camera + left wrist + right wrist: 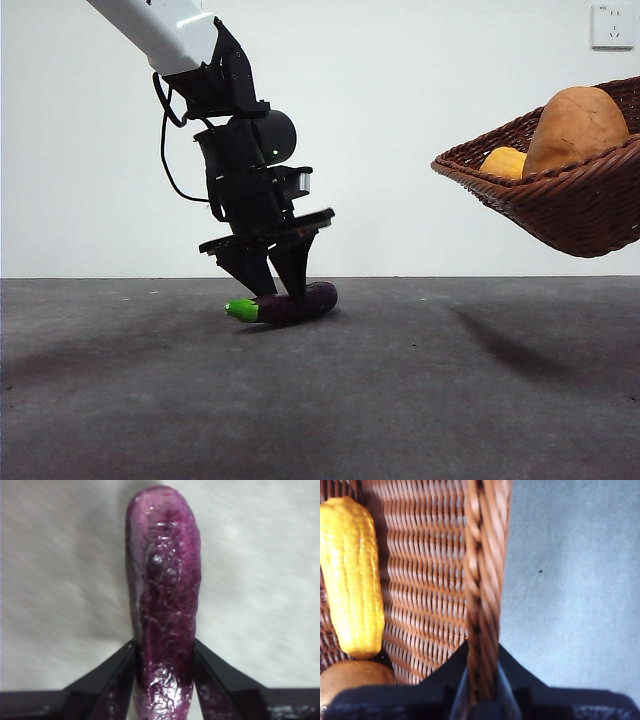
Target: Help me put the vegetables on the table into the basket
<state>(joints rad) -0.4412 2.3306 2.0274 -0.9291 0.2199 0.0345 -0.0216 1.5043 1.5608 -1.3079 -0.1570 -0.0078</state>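
Observation:
The dark purple eggplant [292,303] with its green cap is held just off the table [420,400]. My left gripper [272,290] reaches down over it, jaws on either side of its middle; in the left wrist view both jaws press against the eggplant [162,590]. My right gripper [482,687] is shut on the braided rim of the brown wicker basket [485,555] and holds it tilted in the air at the right of the front view [560,200]. Inside lie the yellow ridged oblong [503,162] and the orange-brown potato-like lump [575,125]; both show in the right wrist view, oblong [351,575], lump [350,677].
A white wall socket [612,25] sits high on the back wall at the right. The basket casts a faint shadow on the table below it.

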